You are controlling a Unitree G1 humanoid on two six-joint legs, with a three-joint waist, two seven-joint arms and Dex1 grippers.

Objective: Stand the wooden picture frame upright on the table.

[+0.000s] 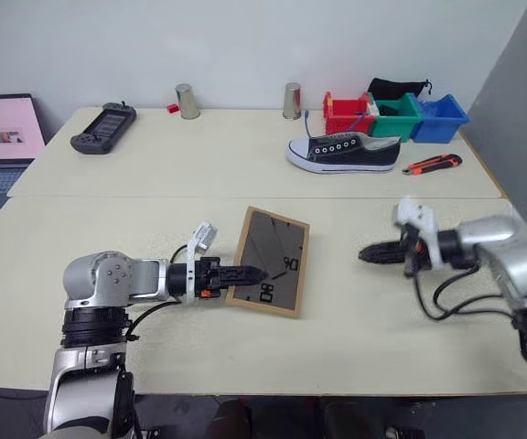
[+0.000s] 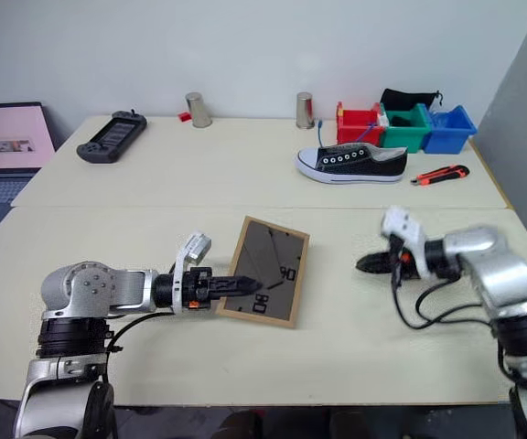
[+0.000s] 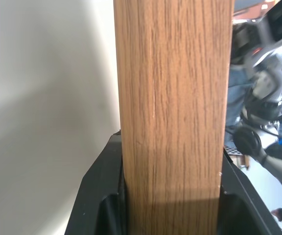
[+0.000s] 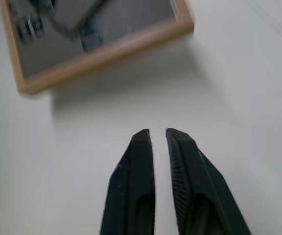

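Frame: the small rectangular light-wood picture frame (image 1: 270, 262) with a dark grey-brown back and black marks sits near the middle of the near half of the surface, back side up and tilted; its left edge seems lifted while the right edge looks close to the top
Left gripper: the left gripper (image 1: 241, 273) pinches the frame's left wooden edge between its two black fingers; the left wrist view shows the wood grain clamped between them; this grip looks chosen so the frame can be swung up onto an edge
Right gripper: the right gripper (image 1: 377, 253) hovers well apart from the frame on its right; its fingers stand slightly parted with a narrow gap, holding nothing; likely kept clear to leave swing room
Surface: the large cream rectangular tabletop (image 1: 154, 229) lies bare around the frame
Far items: a black-and-white sneaker (image 1: 343, 153) and coloured bins (image 1: 396, 117) sit well away
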